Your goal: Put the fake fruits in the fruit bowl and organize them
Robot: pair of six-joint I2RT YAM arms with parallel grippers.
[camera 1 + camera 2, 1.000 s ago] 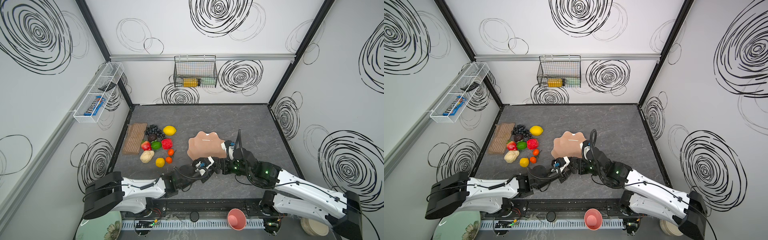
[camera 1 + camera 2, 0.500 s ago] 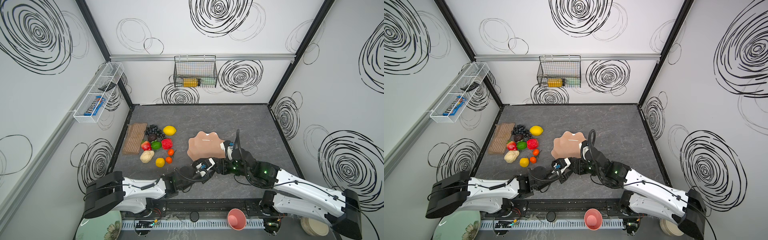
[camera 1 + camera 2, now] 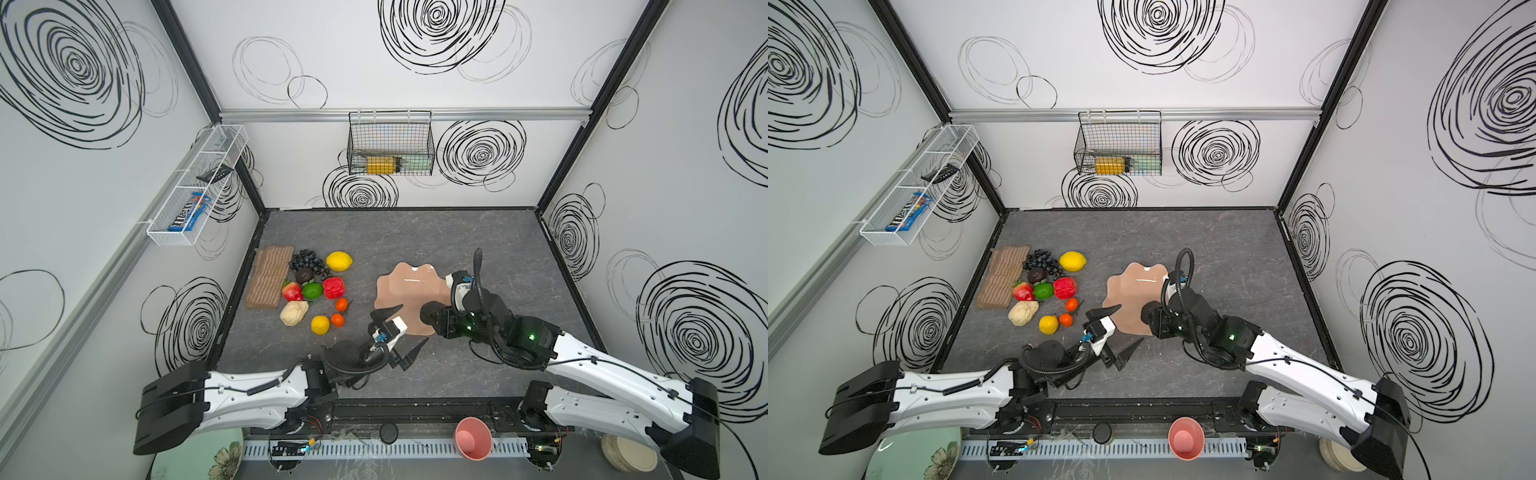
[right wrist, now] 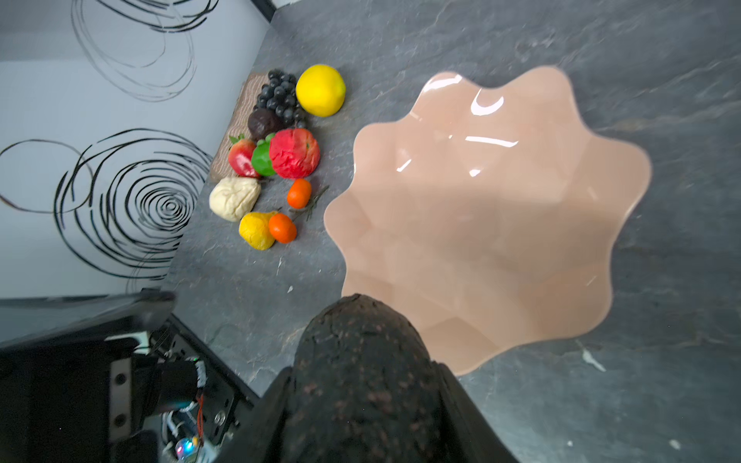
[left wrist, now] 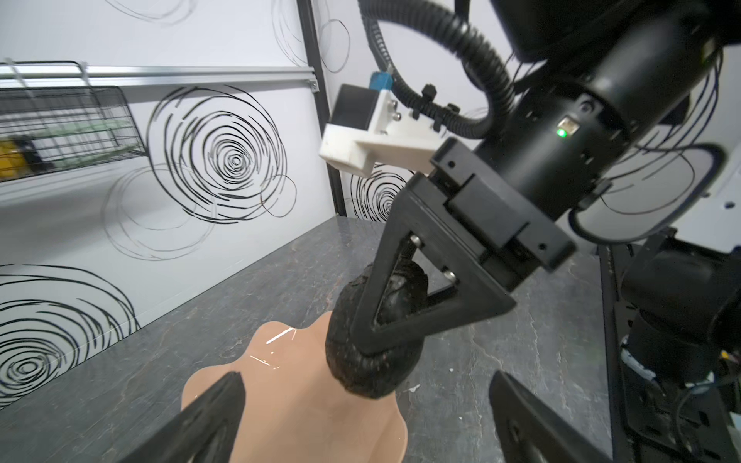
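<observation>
In a top view the shallow peach-pink glossy scalloped fruit bowl (image 3: 409, 286) sits mid-table, with the left gripper (image 3: 412, 323) spread wide and empty at its near rim

Left wrist: the right gripper (image 5: 375, 350) clamps a dark, knobbly plastic avocado (image 5: 361, 379) over the bowl's rim

Right wrist: the other small plastic fruits (image 4: 294, 154) lie clustered beside the bowl

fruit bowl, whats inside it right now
Nothing lies in the bowl; its glossy inside is bare. The avocado in the right gripper hides part of the rim.
</observation>
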